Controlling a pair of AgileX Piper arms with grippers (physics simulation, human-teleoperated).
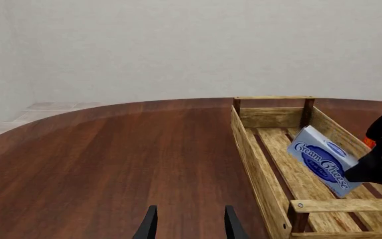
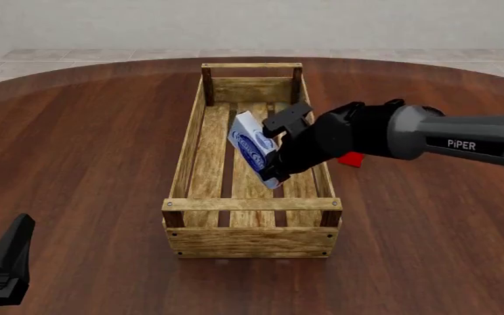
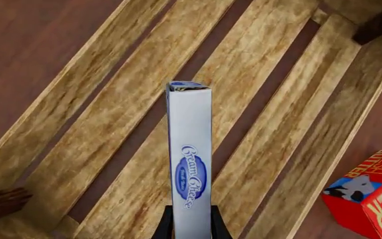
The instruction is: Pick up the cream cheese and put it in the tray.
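Tray (image 2: 186,154) is seen lengthwise at worktop (image 2: 86,144) centre, slatted bottom bare apart from the held box. Wide open wood is seen on the tray's left side; on its right side a red butter box (image 2: 351,159) sits just outside the wall, partly hidden by the right arm.

Cream cheese (image 2: 250,147) is held tilted above the slats, inside the tray's footprint, about mid-length and toward the right wall. Contact with the slats cannot be judged. Right gripper (image 2: 277,147) is clamped on it at the box's lower end, one finger on each broad face; in the right wrist view the box (image 3: 189,159) is seen edge-on between the fingers.

Left gripper (image 1: 189,226) is parked low at the near-left worktop corner, fingers apart, nothing between them, well clear of the tray.
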